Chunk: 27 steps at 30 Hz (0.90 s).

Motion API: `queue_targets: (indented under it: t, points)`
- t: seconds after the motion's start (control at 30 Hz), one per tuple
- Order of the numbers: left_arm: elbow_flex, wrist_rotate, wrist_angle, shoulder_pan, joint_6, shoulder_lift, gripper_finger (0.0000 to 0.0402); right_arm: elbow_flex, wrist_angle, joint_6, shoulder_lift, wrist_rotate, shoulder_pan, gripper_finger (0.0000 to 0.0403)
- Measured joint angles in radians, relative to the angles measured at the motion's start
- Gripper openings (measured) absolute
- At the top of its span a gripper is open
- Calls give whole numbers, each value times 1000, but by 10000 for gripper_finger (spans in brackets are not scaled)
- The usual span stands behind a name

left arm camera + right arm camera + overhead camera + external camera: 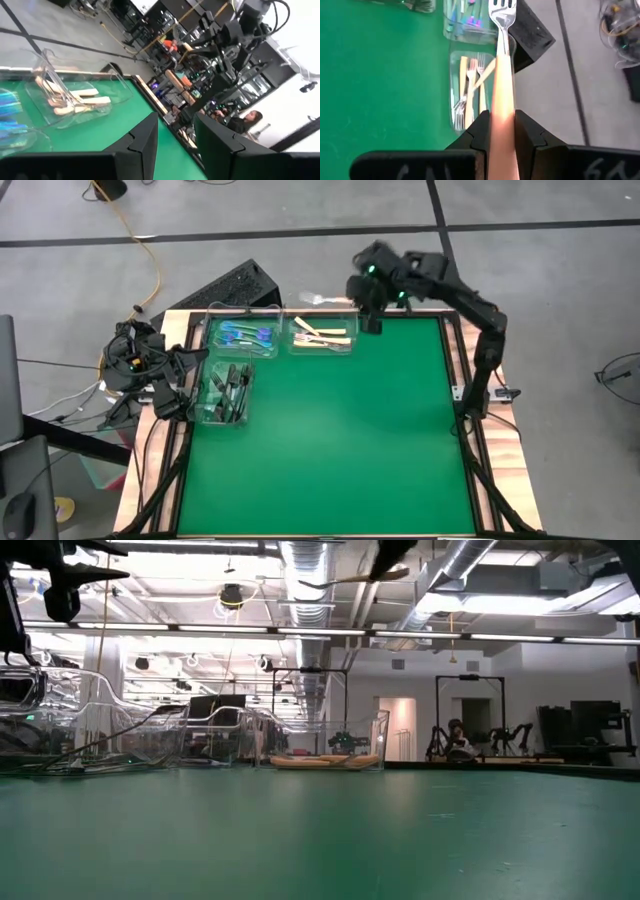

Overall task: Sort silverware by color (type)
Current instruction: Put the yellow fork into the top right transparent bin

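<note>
My right gripper (358, 298) is raised over the table's far edge, beside the clear bin of tan-handled forks (322, 335), and is shut on a tan-handled fork (501, 65) with silver tines. In the low view this fork (345, 580) shows high above the table. A second bin (245, 335) holds blue-iridescent cutlery. The dark forks lie in a third bin (228, 390). My left gripper (175, 142) waits at the table's left edge by the dark-fork bin, open, with nothing between its fingers. My right gripper pinches the fork's tan handle (502, 117) between its two fingers. The fork lies along the fingers, its silver tines (503, 9) sticking out past the fingertips. The fingers slant down toward the table's left, and the fork is lifted clear of table and bins.
A black box (235, 285) stands just beyond the table's far left corner. The green mat (340, 440) stretches bare from the bins to the near edge. Cables lie on the floor at the left, and a person (250, 122) shows in the room beyond.
</note>
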Motion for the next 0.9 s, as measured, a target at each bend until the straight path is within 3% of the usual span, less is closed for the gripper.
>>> queue_targets:
  t: [0.13, 0.63, 0.8, 0.9]
  points:
    - [0, -29, 0, 0, 7, 0, 112, 0, -18, -3, -28, -98, -97, 64]
    - [0, -31, -4, 0, 10, 0, 112, 0, -175, -24, -64, -164, -191, 64]
    - [0, -31, -4, 0, 2, 0, 112, -13, -173, -18, -156, -188, -223, 64]
    - [0, -33, -4, 0, 2, 0, 112, -105, -173, 6, -238, -188, -259, 64]
